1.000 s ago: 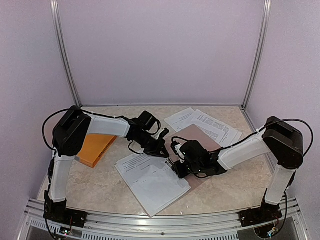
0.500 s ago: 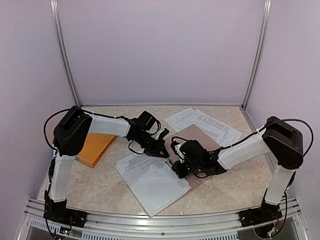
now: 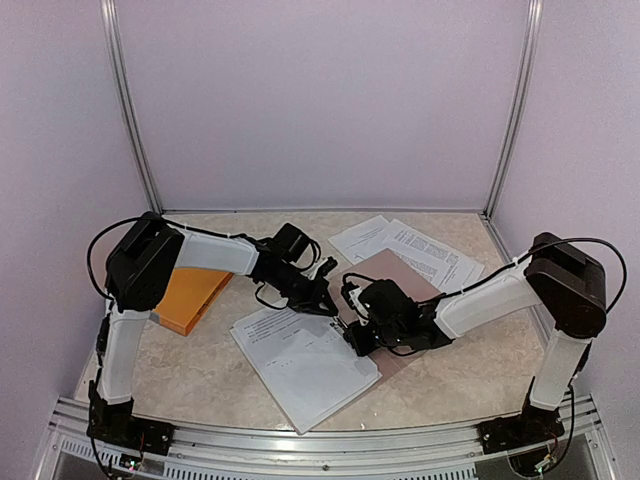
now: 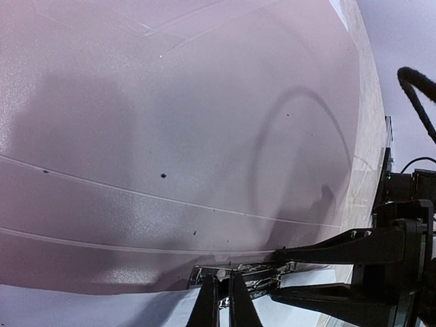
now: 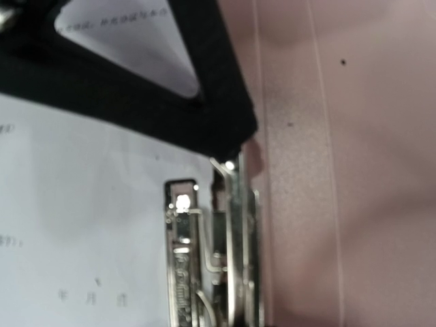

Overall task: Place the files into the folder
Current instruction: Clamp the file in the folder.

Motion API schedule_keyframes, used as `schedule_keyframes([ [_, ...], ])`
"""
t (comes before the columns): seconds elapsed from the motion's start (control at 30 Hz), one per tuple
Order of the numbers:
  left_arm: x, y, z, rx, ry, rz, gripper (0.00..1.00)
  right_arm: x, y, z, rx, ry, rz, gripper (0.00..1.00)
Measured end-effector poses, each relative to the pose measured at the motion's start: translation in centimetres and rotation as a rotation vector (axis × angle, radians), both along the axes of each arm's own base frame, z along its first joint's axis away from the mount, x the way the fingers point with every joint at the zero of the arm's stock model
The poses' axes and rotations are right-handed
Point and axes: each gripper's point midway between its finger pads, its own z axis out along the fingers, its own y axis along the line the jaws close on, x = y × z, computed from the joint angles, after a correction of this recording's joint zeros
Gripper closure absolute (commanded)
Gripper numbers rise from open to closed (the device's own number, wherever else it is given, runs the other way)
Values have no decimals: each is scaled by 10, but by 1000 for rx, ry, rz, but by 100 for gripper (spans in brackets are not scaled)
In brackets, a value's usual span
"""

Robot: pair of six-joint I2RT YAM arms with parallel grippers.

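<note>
The folder (image 3: pixel 405 277) is pinkish-brown and lies open at the table's middle. A stack of white printed files (image 3: pixel 305 362) lies on its near-left side, and more files (image 3: pixel 410 248) lie behind it. My left gripper (image 3: pixel 325 300) is at the folder's metal clip (image 4: pixel 246 275). Its fingers (image 4: pixel 210 303) are nearly together, with the clip's lever end between them. My right gripper (image 3: pixel 356 336) is at the same clip (image 5: pixel 212 252) from the right. Both of its black fingers (image 4: pixel 340 246) show in the left wrist view. Its own fingertips are hidden in the right wrist view.
An orange flat object (image 3: pixel 190 296) lies at the left under my left arm. Walls close the booth at the back and sides. A metal rail (image 3: pixel 320 440) runs along the near edge.
</note>
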Motion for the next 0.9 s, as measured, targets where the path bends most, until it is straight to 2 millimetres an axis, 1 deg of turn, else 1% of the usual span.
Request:
schedule_keyframes([
  [0.43,2,-2,12,14,-33,9,100,1,2,0,2,1,-1,80],
  [0.57,2,-3,13,22,-41,10,100,1,2,0,2,1,-1,80],
  [0.9,-2,1,7,33,-40,19,100,1,2,0,2,1,-1,80],
])
